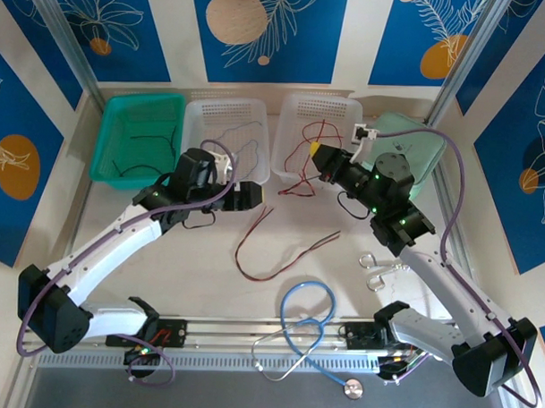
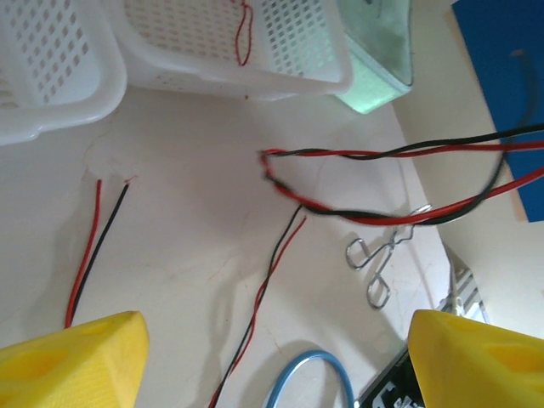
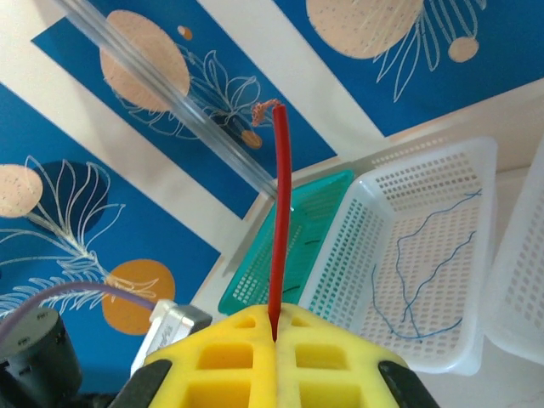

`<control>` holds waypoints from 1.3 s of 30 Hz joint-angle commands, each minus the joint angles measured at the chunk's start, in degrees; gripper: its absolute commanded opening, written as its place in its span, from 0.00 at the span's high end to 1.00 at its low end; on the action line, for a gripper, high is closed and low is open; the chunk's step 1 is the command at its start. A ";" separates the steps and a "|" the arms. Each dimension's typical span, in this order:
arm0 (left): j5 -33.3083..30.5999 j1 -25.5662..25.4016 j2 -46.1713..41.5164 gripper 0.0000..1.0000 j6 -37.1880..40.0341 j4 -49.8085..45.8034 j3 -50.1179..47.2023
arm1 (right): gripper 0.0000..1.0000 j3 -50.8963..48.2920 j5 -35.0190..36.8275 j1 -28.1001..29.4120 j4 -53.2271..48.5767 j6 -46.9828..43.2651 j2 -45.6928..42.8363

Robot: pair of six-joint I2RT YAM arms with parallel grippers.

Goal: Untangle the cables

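right gripper (image 3: 276,330): jaws closed, pinching a red cable (image 3: 280,212) that stands upright. left gripper (image 2: 276,361): jaws wide, empty, over red-black cables (image 2: 272,280) on the table (image 2: 187,246). pale blue cable (image 3: 425,272): inside white basket (image 3: 353,246).

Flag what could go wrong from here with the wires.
The right pincer is shut on one thin red wire; a tug may slip it out. The lifted red-and-black pair is twisted, so pulling could tighten it. It crosses the scissors in the left wrist view and might snag them.
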 commanded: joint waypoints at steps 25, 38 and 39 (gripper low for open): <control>3.08 1.22 -0.09 0.16 4.82 2.04 3.99 | 1.00 -7.46 -8.75 -2.44 3.64 7.40 1.66; 8.90 -0.28 4.39 0.19 -1.53 7.48 6.41 | 1.00 -6.60 -13.28 -2.35 6.81 6.26 2.10; 9.53 -0.28 4.63 0.19 -2.76 9.12 5.92 | 1.00 -6.54 -13.66 -2.35 7.12 6.08 2.03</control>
